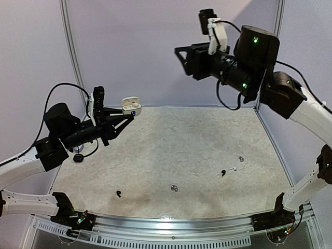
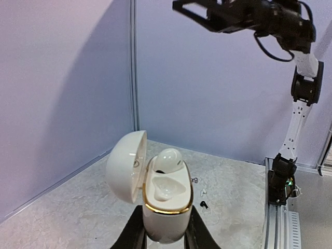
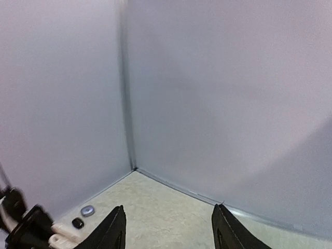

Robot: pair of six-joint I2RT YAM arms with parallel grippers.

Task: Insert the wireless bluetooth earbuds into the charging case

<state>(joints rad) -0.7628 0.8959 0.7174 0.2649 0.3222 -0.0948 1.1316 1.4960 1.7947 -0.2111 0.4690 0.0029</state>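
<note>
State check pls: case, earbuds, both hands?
charging case: lid open, gripped in left hand, off the table
white earbud in case: seated; other slot looks empty
left black earbud: loose on table
middle silvery earbud: loose on table
right black earbud: loose on table
right white earbud: loose on table
far-right silvery earbud: loose on table
left hand: shut on charging case
right hand: open, empty, raised

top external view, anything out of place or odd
Tiny stemmed earbuds lie scattered on the speckled table, one black earbud alone at front-left. The open white gold-rimmed charging case is held aloft by the left end effector.
</note>
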